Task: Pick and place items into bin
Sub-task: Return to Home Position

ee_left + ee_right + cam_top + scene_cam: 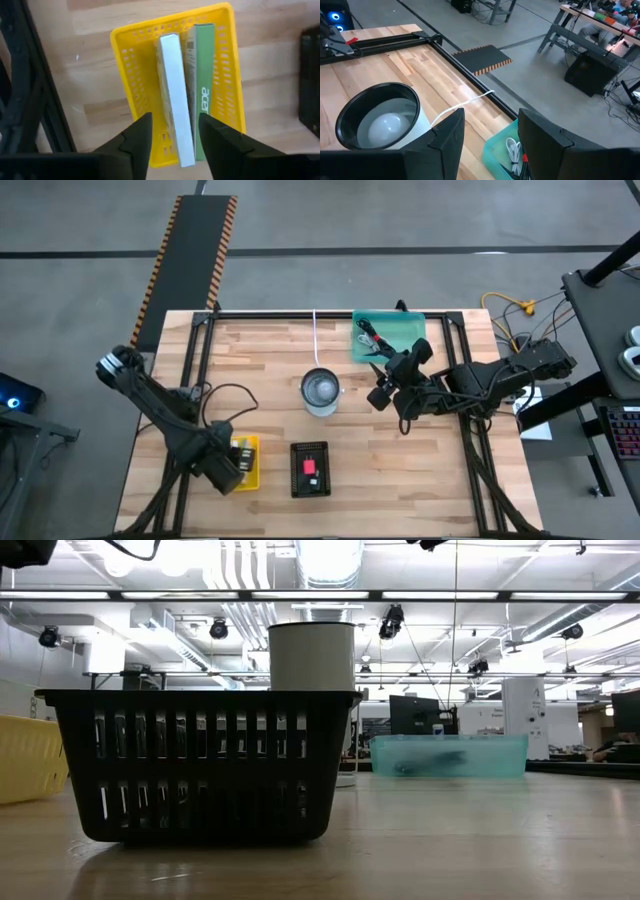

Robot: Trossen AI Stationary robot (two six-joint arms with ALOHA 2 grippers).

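Hovering above the yellow bin (127,70) at the table's near left corner, the left gripper (175,137) holds its jaws moderately apart and empty; two boxes stand on edge inside the bin directly beneath them, the white box (175,95) touching the green box (202,80) printed "acer", both lined up with the gap between the fingers (137,142). The right gripper (385,385) hangs over the wooden table (400,470) between the round cup (320,392) and the green bin (400,323), its jaws likewise apart with nothing between them. Coiled cables (368,338) lie in the green bin, at the end nearest that gripper. A black bin (296,480) sits just beside the yellow one, holding a small red item (310,467). A white cord (316,335) runs from the cup to the table's far edge
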